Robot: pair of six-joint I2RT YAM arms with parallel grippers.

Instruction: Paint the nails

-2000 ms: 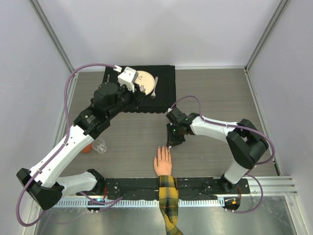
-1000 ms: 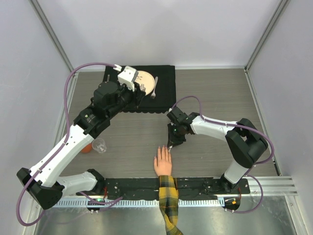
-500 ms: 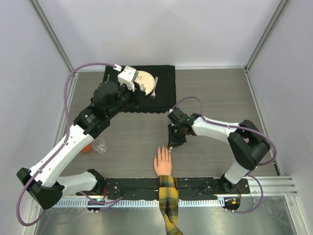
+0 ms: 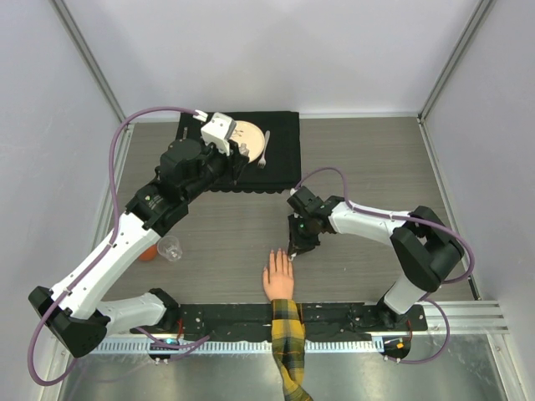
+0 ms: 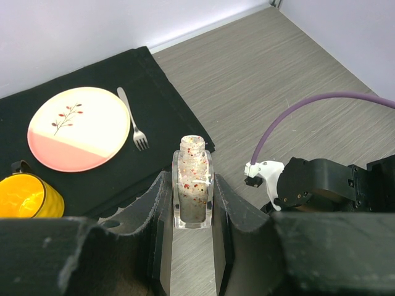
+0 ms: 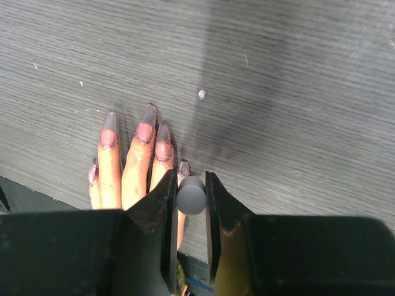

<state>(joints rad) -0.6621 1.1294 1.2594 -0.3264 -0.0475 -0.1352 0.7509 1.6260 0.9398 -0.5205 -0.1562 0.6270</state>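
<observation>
Bright even light, soft shadow across table (image 6: pixel 321 55), right hand (image 6: pixel 191 185) blurred.

Five nails (image 6: pixel 147 129) tip one hand (image 4: pixel 278 280), which lies well nearer than the one black mat (image 4: pixel 284 159). On that mat lie one plate (image 5: pixel 79 127), one fork (image 5: pixel 131 120) and one yellow mug (image 5: pixel 28 197). Off the mat's near-left side stand one clear cup (image 4: pixel 170 247) and one orange object (image 4: pixel 149 254). Above the mat is one glitter bottle, and nearer than the mat is one grey cap (image 6: pixel 191 195).

there were no words, numbers or signs to read in any view. the plate (image 5: pixel 79 128) had only a small drawing of a twig with red leaves on it, not letters. the small clear bottle (image 5: pixel 192 185) showed red and white specks, but no label that could be read.
</observation>
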